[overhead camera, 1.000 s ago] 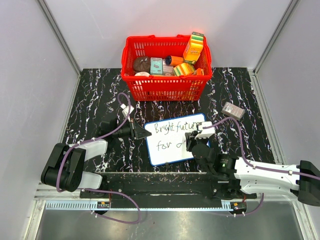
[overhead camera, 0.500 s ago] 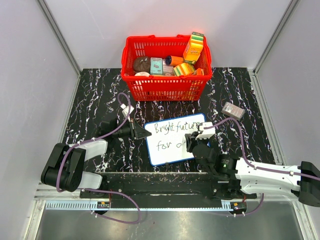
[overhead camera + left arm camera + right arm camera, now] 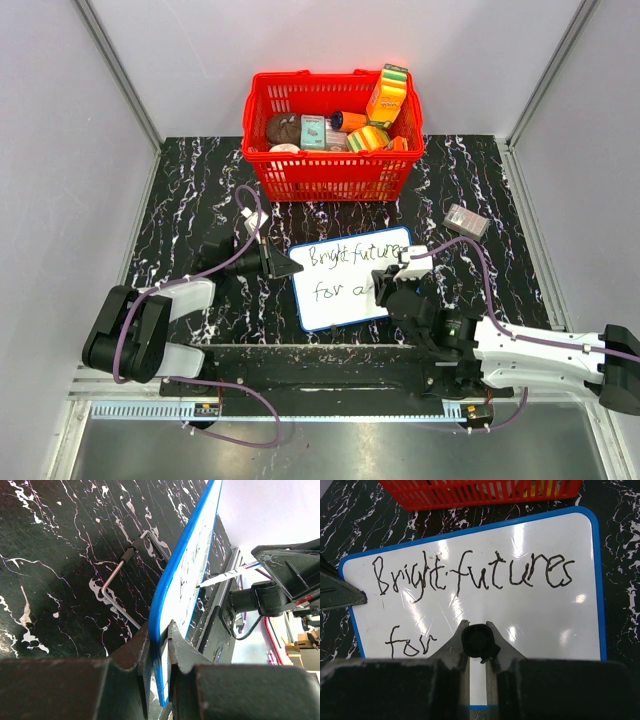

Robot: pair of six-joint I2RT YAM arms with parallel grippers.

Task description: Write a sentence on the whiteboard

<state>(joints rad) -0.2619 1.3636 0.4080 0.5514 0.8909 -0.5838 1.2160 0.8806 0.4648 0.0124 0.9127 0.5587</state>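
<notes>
A red basket [image 3: 330,178] of packets [image 3: 388,92] stands at the middle of the bench's [image 3: 190,190] far edge. A grey box [image 3: 466,220] lies near the right edge. A bent wire [image 3: 125,575] lies on the bench.

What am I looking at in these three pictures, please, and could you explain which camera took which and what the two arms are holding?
These are two robot arms bolted at the table's near edge, each ending in a two-finger gripper. The overhead picture looks down from above and behind them; the other two come from a camera on each wrist. On the black marbled table are a red plastic basket full of small goods, a small grey box and a white rectangular whiteboard with a blue rim. The left gripper is clamped on the board's left edge, probably to steady it. The right gripper holds a marker pen with its tip at the board. The black handwritten lettering reads "Bright futures" and, below that, "for a".
</notes>
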